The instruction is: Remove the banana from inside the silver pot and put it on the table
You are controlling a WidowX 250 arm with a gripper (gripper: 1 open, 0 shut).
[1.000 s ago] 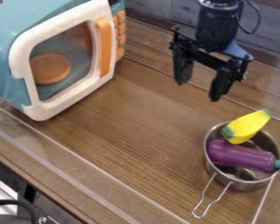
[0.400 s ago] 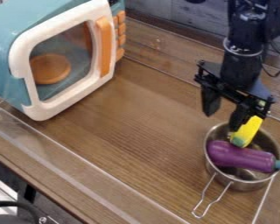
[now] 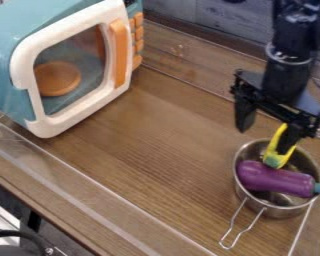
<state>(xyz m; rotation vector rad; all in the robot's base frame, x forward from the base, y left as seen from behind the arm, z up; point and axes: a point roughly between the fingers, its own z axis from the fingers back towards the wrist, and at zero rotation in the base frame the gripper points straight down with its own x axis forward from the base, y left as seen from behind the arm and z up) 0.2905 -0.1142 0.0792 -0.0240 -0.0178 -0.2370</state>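
Camera view's got the black robot gripper [image 3: 272, 118] right over the shiny round metal pot [image 3: 278, 208], with its two chunky fingers spread wide apart. The small bright-yellow toy banana [image 3: 276, 147] is down between them as far as I can see, tilted up against the pot's far side, top end poking above the rim. Can't tell if the fingers actually touch it, so no clue whether it's gripped. A purple toy eggplant [image 3: 276, 180] lies across the pot in front of the banana. Pot's sitting on the brown wood-grain table [image 3: 136, 150], wire loop handle [image 3: 235, 228] sticking out toward the near edge, and a teal-and-white toy microwave [image 3: 63, 65] is well off to the side.
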